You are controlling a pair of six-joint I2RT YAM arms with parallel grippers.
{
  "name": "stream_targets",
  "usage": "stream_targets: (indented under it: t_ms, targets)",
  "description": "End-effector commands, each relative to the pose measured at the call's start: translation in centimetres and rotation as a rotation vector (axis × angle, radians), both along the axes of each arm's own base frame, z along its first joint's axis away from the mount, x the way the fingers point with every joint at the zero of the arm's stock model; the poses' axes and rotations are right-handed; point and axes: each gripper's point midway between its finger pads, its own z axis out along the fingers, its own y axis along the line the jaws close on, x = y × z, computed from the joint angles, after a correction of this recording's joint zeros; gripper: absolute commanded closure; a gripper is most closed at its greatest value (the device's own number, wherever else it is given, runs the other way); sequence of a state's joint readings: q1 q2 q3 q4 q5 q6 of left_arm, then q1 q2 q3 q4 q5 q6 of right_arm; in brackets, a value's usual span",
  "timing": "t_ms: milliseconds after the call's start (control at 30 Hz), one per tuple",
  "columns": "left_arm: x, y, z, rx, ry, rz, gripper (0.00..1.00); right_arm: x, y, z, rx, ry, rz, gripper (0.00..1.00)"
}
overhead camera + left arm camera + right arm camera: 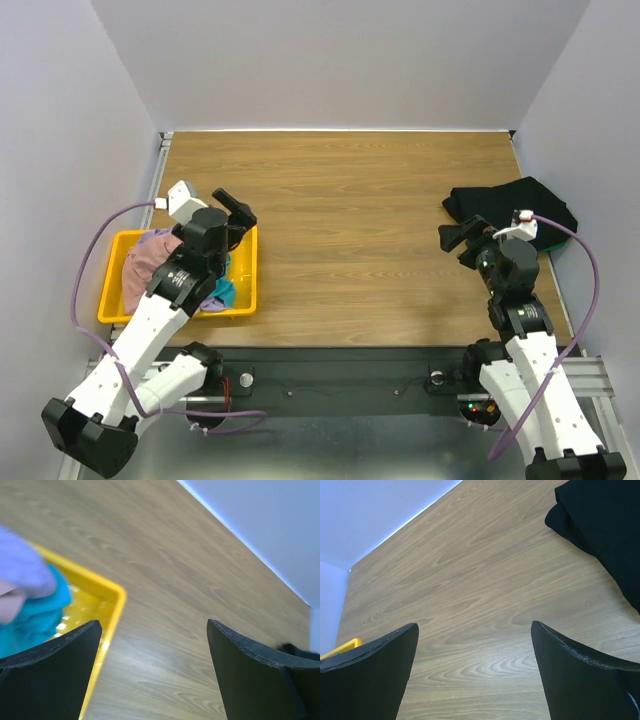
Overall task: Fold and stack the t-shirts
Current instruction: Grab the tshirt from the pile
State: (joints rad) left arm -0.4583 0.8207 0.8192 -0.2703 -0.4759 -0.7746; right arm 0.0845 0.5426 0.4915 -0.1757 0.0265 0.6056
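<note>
Across the wood-grain worktop, everything is placed from the yellow tray, which sits at the left side by the near edge. Left arm reaches from its base up over the tray. Right arm stands well to the right of the tray, at the worktop's other side.

Black t-shirt: folded flat, lying on the worktop well right of the tray, just past the right arm's wrist.

Inside the tray is a heap:
- Dusty pink t-shirt fills the tray's left part.
- Lavender t-shirt is at the tray's far side.
- Teal t-shirt is toward the tray's near right corner, partly under the arm.

Left gripper is above the tray's far right corner, jaws spread wide, nothing between them. Right gripper is well right of the tray, just beside the black t-shirt's near-left edge, jaws spread wide, nothing held.
</note>
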Motion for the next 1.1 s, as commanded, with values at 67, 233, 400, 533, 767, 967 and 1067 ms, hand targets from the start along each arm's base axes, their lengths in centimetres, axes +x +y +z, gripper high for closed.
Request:
stream_targets:
  t_ms: [67, 233, 400, 533, 767, 967, 1067]
  targets:
    - [-3.6, 8.3, -1.6, 0.058, 0.133, 0.497, 0.01, 0.3, 0.2, 3.3, 0.054, -0.069, -0.004, 0.0]
    - [-4.4, 12.5, -2.8, 0.116, 0.223, 0.678, 0.01, 0.6, 1.0, 2.0, 0.046, -0.025, 0.044, 0.0]
    - [-3.5, 15.6, -4.8, 0.113, 0.303, 0.73, 0.01, 0.7, 1.2, 0.9, 0.03, 0.009, 0.058, 0.0]
    - [-3.1, 17.6, -5.5, 0.081, 0.297, 0.781, 0.03, 0.9, 1.0, 0.3, 0.016, 0.026, 0.048, 0.0]
    - [-0.9, 17.7, -7.3, 0.078, 0.345, 0.681, 0.26, 0.9, 1.3, -0.3, 0.0, 0.043, 0.077, 0.0]
    - [-1.8, 18.1, -10.1, 0.058, 0.422, 0.75, 0.3, 0.9, 1.1, -0.5, -0.002, 0.046, 0.063, 0.0]
    - [-1.3, 18.2, -10.8, 0.066, 0.431, 0.727, 0.58, 0.9, 1.3, -0.4, 0.005, 0.047, 0.076, 0.0]
